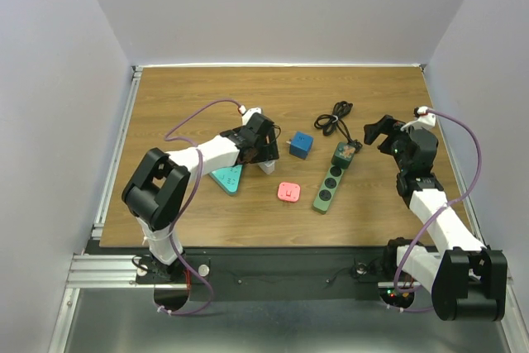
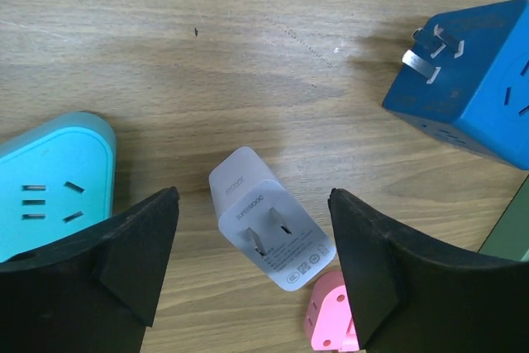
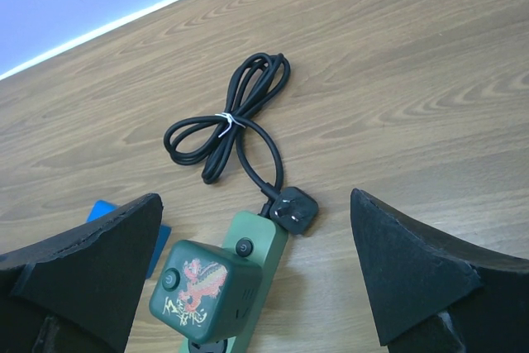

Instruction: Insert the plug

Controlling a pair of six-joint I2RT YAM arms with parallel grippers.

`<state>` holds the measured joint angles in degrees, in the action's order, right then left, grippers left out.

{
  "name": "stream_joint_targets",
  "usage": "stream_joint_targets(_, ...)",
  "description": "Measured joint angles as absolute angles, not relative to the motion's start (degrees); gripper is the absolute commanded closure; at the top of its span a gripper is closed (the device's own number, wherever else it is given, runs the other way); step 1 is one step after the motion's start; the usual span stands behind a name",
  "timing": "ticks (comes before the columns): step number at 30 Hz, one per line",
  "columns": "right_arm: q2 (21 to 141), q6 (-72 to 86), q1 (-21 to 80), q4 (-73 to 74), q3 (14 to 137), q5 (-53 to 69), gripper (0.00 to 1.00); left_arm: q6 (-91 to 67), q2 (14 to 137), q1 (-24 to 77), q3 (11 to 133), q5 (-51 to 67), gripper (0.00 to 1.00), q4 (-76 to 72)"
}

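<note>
The job is barely begun, as I judge it. My left gripper [image 2: 252, 201] hangs wide open and empty over the white plug [image 2: 269, 222]. The plug lies on the table with its prongs showing, between my fingers but untouched, just right of the teal socket block [image 2: 50, 183]. My right gripper [image 3: 254, 197] is also open and empty, above the far end of the green power strip [image 3: 266, 240]. I have yet to grasp the plug, carry it right and press it into a free socket.

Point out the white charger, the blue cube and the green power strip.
white charger [image 2: 269, 221], left wrist view, pronged face.
blue cube [image 2: 471, 97], left wrist view, middle of its body.
green power strip [image 1: 327, 189], top view, middle of its body.
</note>
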<state>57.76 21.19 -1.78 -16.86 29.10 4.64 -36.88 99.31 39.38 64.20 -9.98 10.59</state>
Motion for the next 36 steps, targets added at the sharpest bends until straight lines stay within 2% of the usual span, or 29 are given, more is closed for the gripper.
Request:
stream_joint_targets(3,57.76,21.17,-1.78,-16.86,29.1,5.13,0.0,-36.99,100.18,39.38,64.2,-8.86,0.42,10.24)
stream_joint_targets(4,57.76,21.17,-1.78,-16.88,29.1,5.28,0.0,-37.06,100.44,39.4,64.2,-8.47,0.56,10.0)
stream_joint_targets(6,57.76,21.06,-1.78,-16.86,29.1,5.65,0.0,-37.32,100.82,39.38,64.2,-7.44,0.74,9.23)
stream_joint_targets(7,57.76,20.93,-1.78,-16.86,29.1,5.89,0.0,-37.12,100.77,39.4,64.2,-7.46,0.87,8.82)
stream_joint_targets(9,57.76,20.71,-1.78,-16.82,29.15,6.59,0.0,-37.06,100.75,39.4,64.18,-6.55,0.99,7.81)
stream_joint_targets(19,59.64,23.22,-0.86,-14.81,36.12,14.17,0.0,-37.63,98.74,39.38,60.42,-2.31,1.0,2.83)
stream_joint_targets(24,62.0,29.08,4.64,-14.59,41.5,17.98,0.0,-38.87,92.47,39.38,58.72,-1.13,1.0,-0.25)
stream_joint_targets(29,66.15,39.05,12.62,-19.33,44.07,21.74,0.0,-39.99,83.2,39.31,58.76,-1.26,1.0,-12.29)
stream_joint_targets(36,70.48,48.8,15.07,-27.05,44.1,25.63,0.0,-42.35,77.21,37.56,56.23,3.46,1.0,-30.02)
